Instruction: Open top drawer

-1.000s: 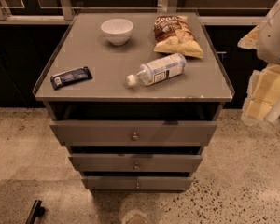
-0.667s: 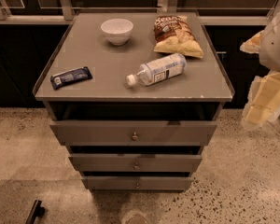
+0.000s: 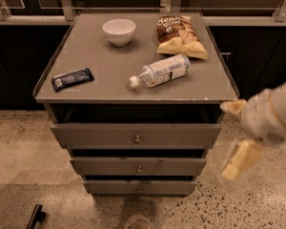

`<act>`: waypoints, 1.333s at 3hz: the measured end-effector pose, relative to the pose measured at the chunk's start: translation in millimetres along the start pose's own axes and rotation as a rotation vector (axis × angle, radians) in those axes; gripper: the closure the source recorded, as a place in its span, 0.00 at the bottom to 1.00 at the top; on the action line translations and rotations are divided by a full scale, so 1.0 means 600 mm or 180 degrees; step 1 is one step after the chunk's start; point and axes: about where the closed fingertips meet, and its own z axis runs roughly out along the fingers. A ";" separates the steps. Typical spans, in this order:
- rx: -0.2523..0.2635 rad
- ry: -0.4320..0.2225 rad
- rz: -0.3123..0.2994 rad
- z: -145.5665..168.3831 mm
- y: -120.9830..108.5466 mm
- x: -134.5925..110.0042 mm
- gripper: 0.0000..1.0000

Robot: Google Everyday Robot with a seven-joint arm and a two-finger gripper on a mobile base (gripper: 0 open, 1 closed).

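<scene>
The top drawer (image 3: 95, 136) is the widest grey-taupe front of the cabinet, with a small round metal knob (image 3: 137, 139) at its centre. A dark gap shows between its upper edge and the tabletop (image 3: 86, 51). Two narrower drawer fronts (image 3: 109, 167) (image 3: 114, 187) sit below it. My gripper (image 3: 235, 136) is a cream-coloured, blurred shape on the white arm (image 3: 271, 113). It hangs in the air just right of the top drawer's right end, at about drawer height and apart from the knob.
On the tabletop lie a white bowl (image 3: 119, 31), a chip bag (image 3: 179, 36), a plastic bottle on its side (image 3: 159, 71) and a dark snack bar (image 3: 72, 78). Dark counters with a rail (image 3: 28, 19) stand behind. Speckled floor surrounds the cabinet, with a black object (image 3: 35, 216) at lower left.
My arm and gripper have moved down and to the left, from the right edge of the view towards the right end of the top drawer. The drawers look unchanged.
</scene>
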 end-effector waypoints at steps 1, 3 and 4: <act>-0.0256 -0.0600 0.0295 0.149 0.021 0.033 0.00; -0.0172 -0.0729 0.0405 0.185 -0.006 0.042 0.43; -0.0047 -0.0849 0.0452 0.202 -0.012 0.047 0.66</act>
